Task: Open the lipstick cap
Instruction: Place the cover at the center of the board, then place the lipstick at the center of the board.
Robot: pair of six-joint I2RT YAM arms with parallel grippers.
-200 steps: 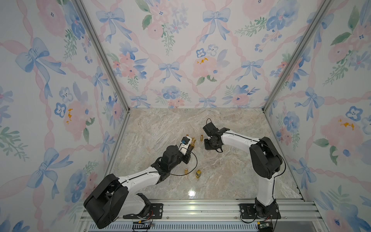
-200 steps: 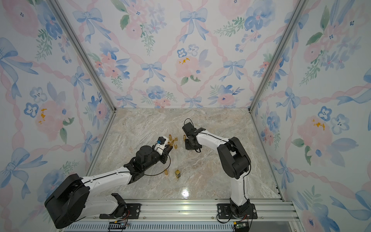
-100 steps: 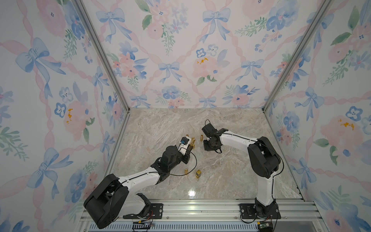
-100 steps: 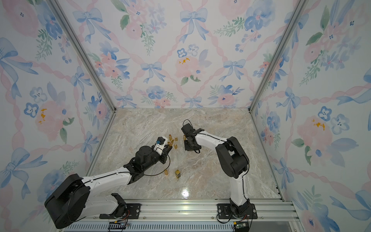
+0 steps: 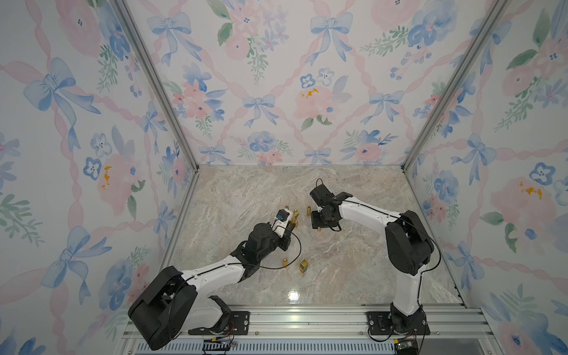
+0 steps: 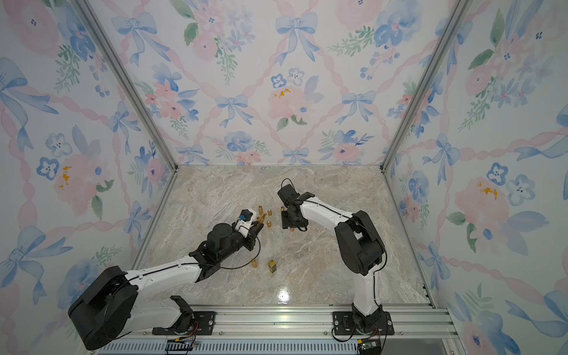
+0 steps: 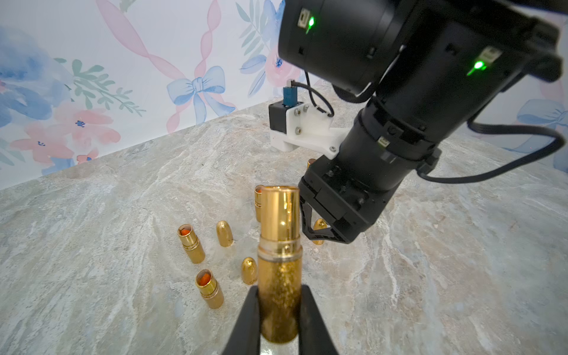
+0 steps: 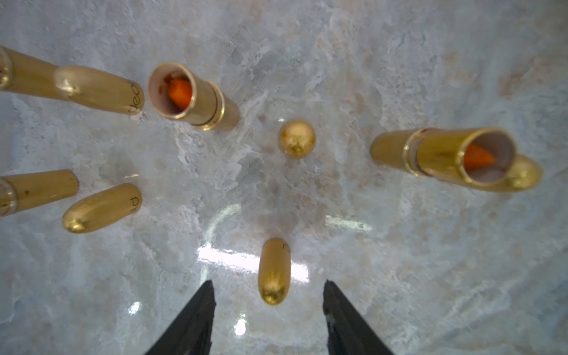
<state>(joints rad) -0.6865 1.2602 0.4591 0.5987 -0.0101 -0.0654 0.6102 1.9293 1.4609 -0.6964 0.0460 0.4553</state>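
The left jaws are pinched on the glittery lower half of a gold lipstick tube (image 7: 279,276), with one black finger (image 7: 247,322) on each side. They hold it out above a cluster of gold pieces. Its shiny upper sleeve points away from the wrist and is uncapped.

The right jaws are spread and point straight down at the pale marble-patterned counter (image 8: 399,261). A bullet-shaped gold cap (image 8: 274,270) stands upright on the counter between their two black fingertips (image 8: 196,316), rounded end up and touching neither.

In the right wrist view an open gold lipstick with an orange stick (image 8: 190,95) stands beyond that cap. A second open lipstick (image 8: 455,156) stands off to one side, and a loose round-topped cap (image 8: 297,138) stands between them.

The left wrist view shows two short open lipsticks (image 7: 190,247) and two small gold caps (image 7: 224,233) standing under the held tube. The right arm's black wrist (image 7: 384,153) hangs just beyond them.

In both top views the arms meet near the counter's middle. A small square gold piece (image 5: 304,266) and a lone gold cap (image 5: 285,262) stand nearer the arms' bases, well apart from the cluster.
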